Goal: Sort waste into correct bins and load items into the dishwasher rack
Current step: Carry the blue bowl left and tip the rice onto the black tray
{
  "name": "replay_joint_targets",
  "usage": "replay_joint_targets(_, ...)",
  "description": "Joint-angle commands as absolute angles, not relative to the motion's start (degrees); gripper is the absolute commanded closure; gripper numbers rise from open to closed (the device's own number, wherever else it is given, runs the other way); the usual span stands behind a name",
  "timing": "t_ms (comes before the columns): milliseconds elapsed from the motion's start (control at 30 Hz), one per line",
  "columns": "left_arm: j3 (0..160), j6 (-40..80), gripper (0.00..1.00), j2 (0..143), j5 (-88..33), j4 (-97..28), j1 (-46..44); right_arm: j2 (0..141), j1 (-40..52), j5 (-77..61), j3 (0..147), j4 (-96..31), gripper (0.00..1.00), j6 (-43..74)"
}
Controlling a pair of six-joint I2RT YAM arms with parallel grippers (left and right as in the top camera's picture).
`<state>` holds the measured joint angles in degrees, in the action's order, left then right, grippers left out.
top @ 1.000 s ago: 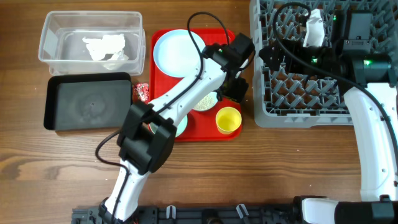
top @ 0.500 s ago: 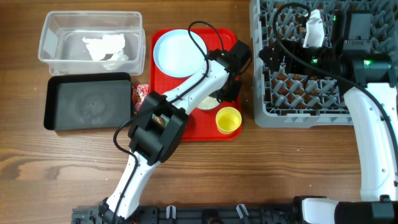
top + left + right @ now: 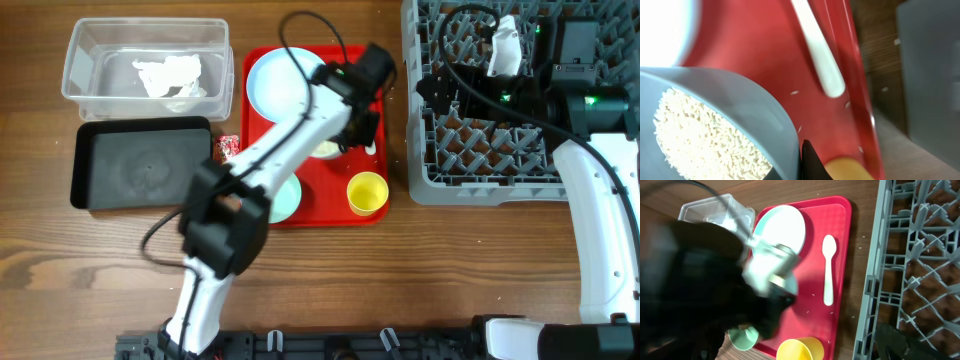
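Wrapper (image 3: 226, 148): on the table, well left of the left gripper (image 3: 347, 135).
Left gripper: clamped tight on the rice bowl (image 3: 750, 105) rim, over the red tray (image 3: 755, 50).
Spoon (image 3: 820, 60): just right of that gripper.
Right gripper (image 3: 440, 92): spread wide, empty, above the dishwasher rack (image 3: 480, 188).

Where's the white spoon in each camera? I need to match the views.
Overhead: spoon mostly hidden under left arm, near tray's right edge.
Left wrist: spoon top centre, on the tray.
Right wrist: spoon centre, along tray's right side.
Shared landmark: red tray.
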<state>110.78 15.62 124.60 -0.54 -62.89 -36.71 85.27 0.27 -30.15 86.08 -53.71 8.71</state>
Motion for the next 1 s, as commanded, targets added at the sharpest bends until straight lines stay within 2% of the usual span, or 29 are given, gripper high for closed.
replay_joint_targets(0, 110.91, 17.43, 0.96, 113.60, -1.28, -66.08, -31.29, 85.91, 0.14, -29.63, 86.50, -53.45, 0.00, 7.49)
replay_joint_targets(167, 110.89, 16.64, 0.96, 107.94, -5.54, -76.62, -19.38, 85.91, 0.14, -29.61, 86.50, -53.49, 0.00, 7.44)
replay_joint_targets(333, 109.32, 9.69, 0.96, 108.12, -12.73, -83.79, -5.54, 85.93, 0.14, -29.63, 86.50, -53.58, 0.00, 7.49)
replay_joint_targets(467, 104.51, 1.76, 0.96, 108.12, -26.59, -81.65, 7.03, 85.93, 0.14, -29.63, 86.50, -53.60, 0.00, 7.51)
replay_joint_targets(700, 89.41, -8.97, 0.96, 108.12, -45.74, -71.59, 22.06, 85.95, 0.14, -29.63, 86.50, -53.63, 0.00, 7.62)
replay_joint_targets(833, 80.31, -11.03, 0.96, 108.12, -55.96, -62.59, 29.32, 85.93, 0.14, -29.65, 86.50, -53.84, 0.00, 7.66)
replay_joint_targets(967, 76.44, -11.25, 0.96, 108.55, -60.45, -56.18, 34.79, 85.93, 0.14, -29.65, 86.50, -53.87, 0.00, 7.68)
